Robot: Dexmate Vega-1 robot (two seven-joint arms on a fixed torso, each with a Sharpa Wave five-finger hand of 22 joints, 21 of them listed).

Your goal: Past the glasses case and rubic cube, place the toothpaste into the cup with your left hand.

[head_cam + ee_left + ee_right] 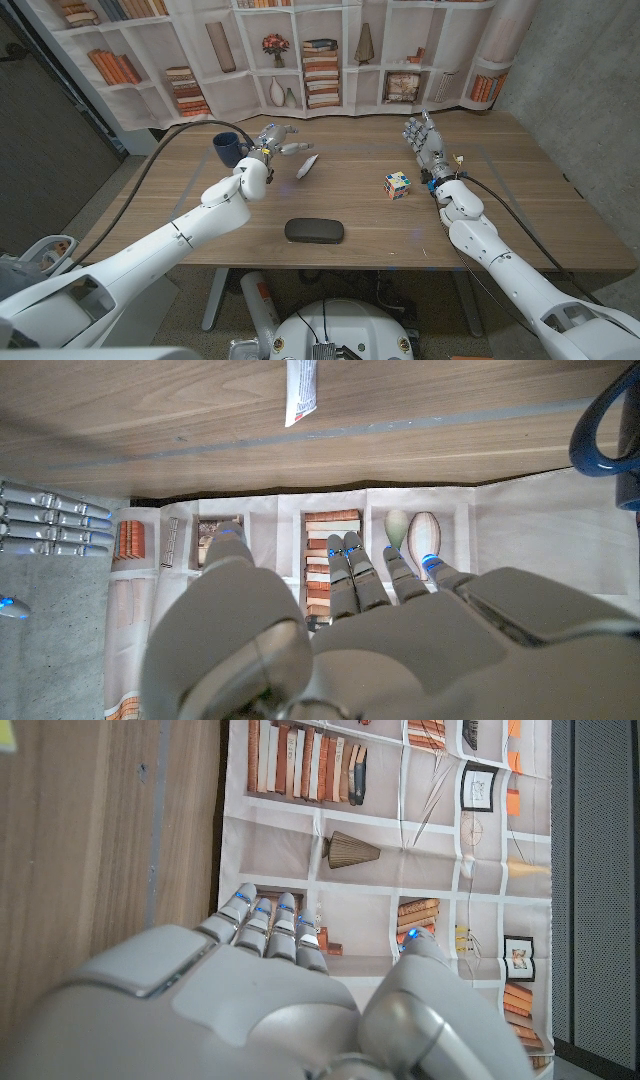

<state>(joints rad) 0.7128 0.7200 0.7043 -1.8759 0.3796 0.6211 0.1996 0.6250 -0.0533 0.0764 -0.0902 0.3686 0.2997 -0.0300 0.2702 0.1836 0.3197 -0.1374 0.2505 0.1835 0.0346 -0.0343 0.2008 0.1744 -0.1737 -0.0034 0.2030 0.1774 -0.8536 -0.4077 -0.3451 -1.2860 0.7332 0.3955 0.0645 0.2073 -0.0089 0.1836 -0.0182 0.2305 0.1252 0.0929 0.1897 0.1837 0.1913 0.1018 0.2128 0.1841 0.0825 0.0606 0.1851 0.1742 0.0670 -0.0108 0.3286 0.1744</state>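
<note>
The white toothpaste tube (308, 166) lies on the table, just to the right of my left hand (273, 141). That hand hovers with its fingers spread and holds nothing. The dark blue cup (228, 148) stands right beside it on its left. In the left wrist view the toothpaste (302, 390) and the cup's handle (608, 430) lie beyond my left hand's fingers (352, 575). Nearer the front edge sits the black glasses case (314, 230). The Rubik's cube (398, 185) is right of centre. My right hand (423, 140) stands behind the cube, fingers straight, empty.
A printed bookshelf backdrop (300, 50) hangs along the table's far edge. A black cable (160, 160) runs along my left arm. My right hand's fingers (50, 520) show in the left wrist view. The table's right half (520, 200) has the Rubik's cube on it.
</note>
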